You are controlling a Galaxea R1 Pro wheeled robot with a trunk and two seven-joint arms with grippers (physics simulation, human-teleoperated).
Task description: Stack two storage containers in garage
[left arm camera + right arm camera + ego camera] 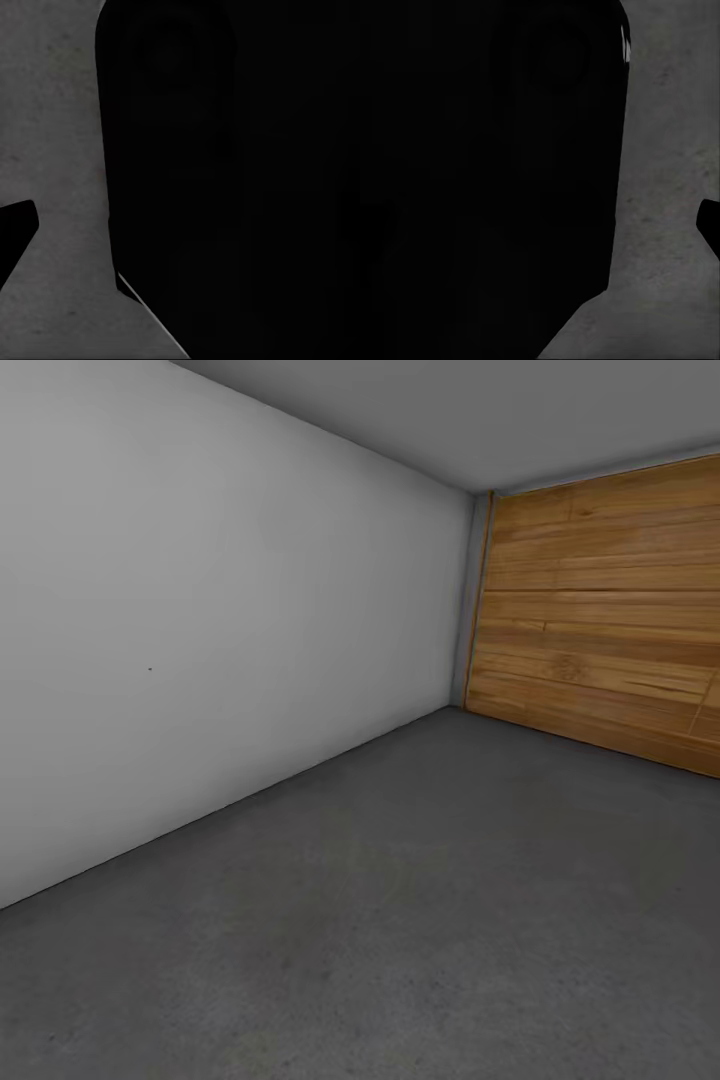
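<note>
- Grey, mottled concrete floor (420, 920) runs from near the robot to the far corner of the garage, a plain white wall (200, 640) along the left and a wide wooden plank door (600, 620) across the far right.
- No orange-red storage container can be seen in these pictures, so where the two of them stand cannot be told from here; the bare concrete ahead looks like fair room for setting one down.
- By judgement from the task wording alone, such a bin should be stiff and smooth-walled, likely slippery to a pinch; taking it with both arms pressed on opposite walls would seem safer than one gripper on a rim.
- Head view gives the room's shape, while each wrist view gives a close strip of concrete beside a big black form, probably the robot's own body.
- Whether the left or right fingers are apart or together, I cannot tell: dark slivers at the wrist views' edges are too unclear.
</note>
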